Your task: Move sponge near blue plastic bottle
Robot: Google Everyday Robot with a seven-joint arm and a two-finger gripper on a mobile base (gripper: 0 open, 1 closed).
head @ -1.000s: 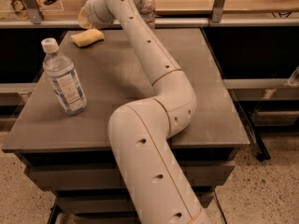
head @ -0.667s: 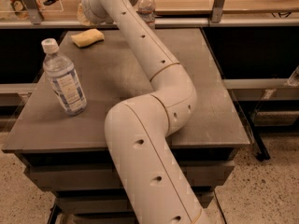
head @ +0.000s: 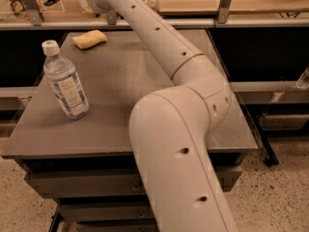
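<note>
The pale-yellow sponge (head: 89, 38) lies at the far left of the grey table (head: 125, 81). The blue plastic bottle (head: 65, 83), clear with a white cap and a blue-and-white label, stands upright near the table's left edge, well in front of the sponge. My arm reaches from the lower middle up across the table to the far left. My gripper (head: 88, 3) is at the arm's end, above and just behind the sponge, apart from it and mostly hidden by the wrist.
A slimmer clear bottle (head: 150, 1) stands at the far edge, partly hidden behind my arm. A wooden shelf with metal posts (head: 224, 4) runs behind the table. The speckled floor (head: 280, 187) lies to the right.
My arm's end has risen slightly toward the top of the view, away from the sponge. The sponge and the bottle have not moved.
</note>
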